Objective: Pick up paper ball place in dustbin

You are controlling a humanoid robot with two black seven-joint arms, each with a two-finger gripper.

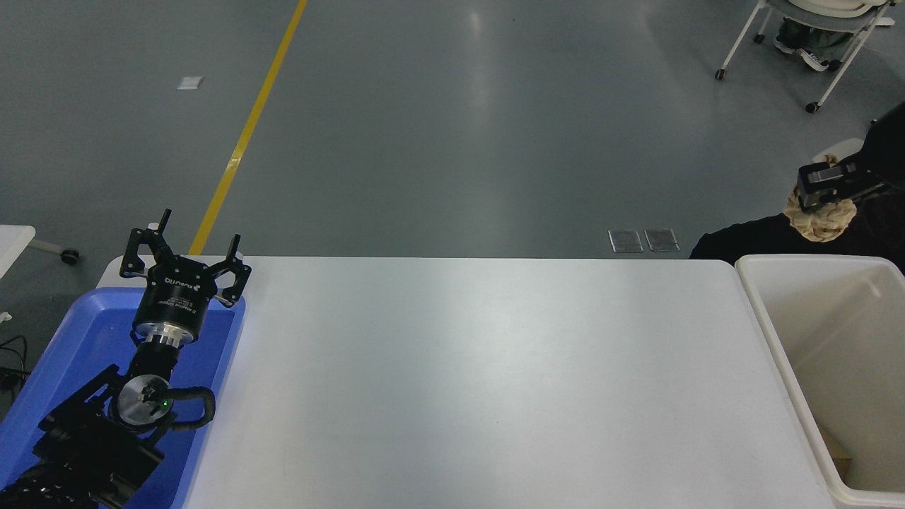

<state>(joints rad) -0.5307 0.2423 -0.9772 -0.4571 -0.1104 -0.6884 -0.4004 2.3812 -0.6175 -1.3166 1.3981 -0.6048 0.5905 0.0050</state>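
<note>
The tan-brown paper ball point(820, 219) hangs high in the air at the right, gripped by my right gripper point(822, 194), which is shut on it. Only the gripper's end shows; the rest of the right arm runs off the right edge. The ball is above and just beyond the far rim of the cream-white dustbin point(767, 332), which stands at the table's right end. My left gripper point(185, 258) is open and parked over the blue tray at the lower left.
The shallow blue tray point(212, 353) lies at the table's left end under the left arm. A person in dark clothing point(749, 237) is behind the table's far right corner. A wheeled chair point(813, 42) stands far back right. A brown scrap point(838, 452) lies in the dustbin.
</note>
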